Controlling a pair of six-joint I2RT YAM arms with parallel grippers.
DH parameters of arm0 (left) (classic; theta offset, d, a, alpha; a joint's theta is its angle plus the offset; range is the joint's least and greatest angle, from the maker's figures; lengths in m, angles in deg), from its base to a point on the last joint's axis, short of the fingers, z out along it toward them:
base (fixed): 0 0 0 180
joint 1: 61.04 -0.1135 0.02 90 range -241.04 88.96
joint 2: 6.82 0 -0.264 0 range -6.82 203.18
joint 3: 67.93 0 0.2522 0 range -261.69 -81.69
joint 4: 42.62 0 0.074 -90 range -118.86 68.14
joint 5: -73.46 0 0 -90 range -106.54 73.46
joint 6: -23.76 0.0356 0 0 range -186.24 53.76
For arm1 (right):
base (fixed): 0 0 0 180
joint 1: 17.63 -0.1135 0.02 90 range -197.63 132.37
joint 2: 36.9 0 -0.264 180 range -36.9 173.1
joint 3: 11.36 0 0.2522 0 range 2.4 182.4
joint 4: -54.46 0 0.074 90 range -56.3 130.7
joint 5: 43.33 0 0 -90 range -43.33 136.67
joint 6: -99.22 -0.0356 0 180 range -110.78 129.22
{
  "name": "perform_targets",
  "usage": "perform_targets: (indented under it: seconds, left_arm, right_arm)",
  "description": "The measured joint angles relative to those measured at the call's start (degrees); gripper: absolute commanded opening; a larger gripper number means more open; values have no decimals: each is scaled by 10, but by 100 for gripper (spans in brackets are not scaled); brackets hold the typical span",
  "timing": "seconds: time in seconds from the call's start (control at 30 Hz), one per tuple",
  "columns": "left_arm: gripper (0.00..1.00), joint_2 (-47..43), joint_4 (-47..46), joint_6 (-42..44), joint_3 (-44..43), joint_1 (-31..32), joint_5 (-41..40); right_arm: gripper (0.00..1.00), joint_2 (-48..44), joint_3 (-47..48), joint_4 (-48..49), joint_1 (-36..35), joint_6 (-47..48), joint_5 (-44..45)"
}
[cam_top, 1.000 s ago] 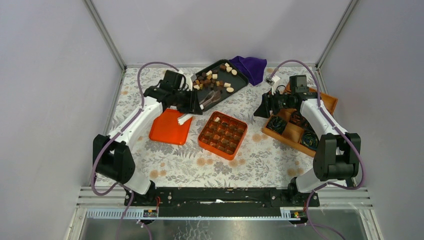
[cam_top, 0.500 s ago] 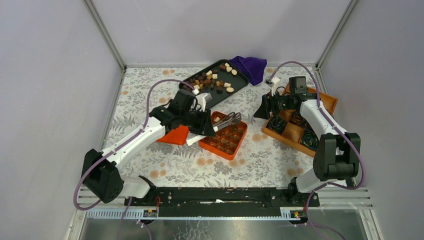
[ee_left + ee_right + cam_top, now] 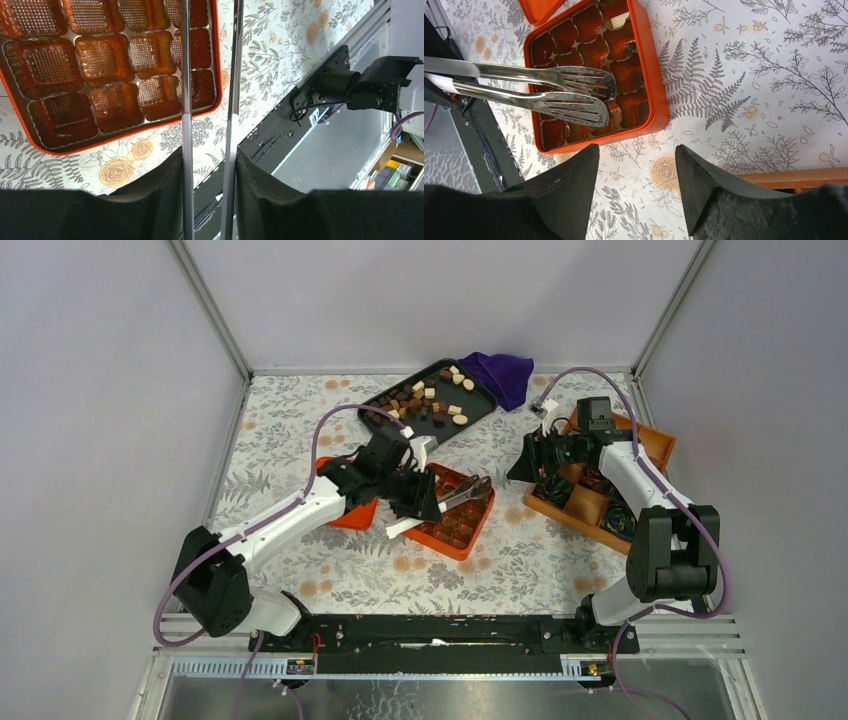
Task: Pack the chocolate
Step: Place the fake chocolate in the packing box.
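Loose chocolate, brown and cream pieces, lies on a black tray at the back. An orange box of moulded cups sits mid-table; a cream piece and a dark piece lie in its cups. My left gripper is shut on metal tongs, its pads pressing the two arms. The tong tips hover over the box, slightly apart. Whether they carry a piece I cannot tell. My right gripper hangs open and empty over the cloth to the right of the box.
An orange lid lies left of the box, partly under my left arm. A wooden compartment box with dark crinkled rolls stands at the right under my right arm. A purple cloth is bunched at the back. Grey walls close in three sides.
My left arm has swung the tongs from the black tray forward and right, over the orange box. The right arm has stayed almost still.
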Motion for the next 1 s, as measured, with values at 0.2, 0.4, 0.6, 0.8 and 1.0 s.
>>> perform_targets:
  seconds: [0.2,0.4,0.6,0.8,1.0]
  left_arm:
    - [31,17,-4,0,0,7,-16]
    - [35,30,-4,0,0,13,-27]
    - [41,36,-4,0,0,15,-36]
    - [46,48,-5,0,-8,16,-40]
    - [50,54,-7,1,-14,17,-43]
  right_arm:
    - [65,0,0,1,0,0,0]
    - [65,0,0,2,0,0,0]
    - [65,0,0,2,0,0,0]
    - [65,0,0,2,0,0,0]
    - [65,0,0,2,0,0,0]
